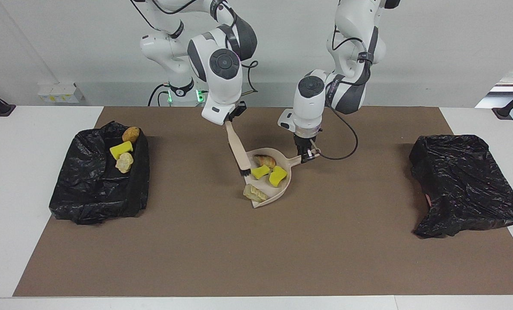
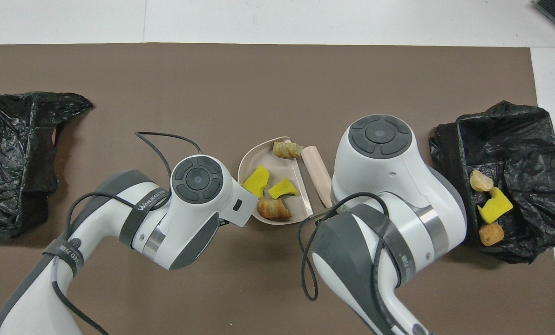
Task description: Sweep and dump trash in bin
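I see open mat around the centre, with two black bins at its ends. My left gripper clamps the dustpan handle; my right gripper clamps the brush. Four trash pieces lie in the dustpan, three in the bin at the right arm's end.
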### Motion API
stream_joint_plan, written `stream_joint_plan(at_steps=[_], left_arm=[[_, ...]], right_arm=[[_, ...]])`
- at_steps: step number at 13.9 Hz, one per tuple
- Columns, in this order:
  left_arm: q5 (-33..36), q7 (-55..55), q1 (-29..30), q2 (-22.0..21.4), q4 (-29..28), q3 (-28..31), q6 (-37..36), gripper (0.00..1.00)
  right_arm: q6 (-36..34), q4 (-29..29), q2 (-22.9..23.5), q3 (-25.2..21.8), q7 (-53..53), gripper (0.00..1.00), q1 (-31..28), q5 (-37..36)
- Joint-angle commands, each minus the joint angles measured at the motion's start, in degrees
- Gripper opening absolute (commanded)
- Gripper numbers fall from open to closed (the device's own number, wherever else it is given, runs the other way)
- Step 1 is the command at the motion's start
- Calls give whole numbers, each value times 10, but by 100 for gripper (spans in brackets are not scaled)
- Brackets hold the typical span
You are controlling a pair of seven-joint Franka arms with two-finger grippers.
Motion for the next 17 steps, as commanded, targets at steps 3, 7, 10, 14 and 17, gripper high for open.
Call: stream_joint_plan(at_steps=[3, 7, 10, 14, 17], left_arm=[[8, 3, -4, -10, -24, 4, 27, 0], [8, 4, -4, -10, -24, 4, 28, 0], [8, 4, -4, -10, -24, 4, 28, 0], [8, 8, -4, -11, -24, 4, 28, 0], [8, 55, -2, -10, -24, 4, 29, 0]], right_arm=[[85, -4, 18, 5, -19, 0, -44, -84], [104, -5, 36, 6, -43, 0, -77, -74], [118, -5, 46, 7, -67, 0, -79, -57], [100, -14, 50, 10, -69, 0, -27, -11], [44, -6, 40, 10, -30, 0, 16, 33]])
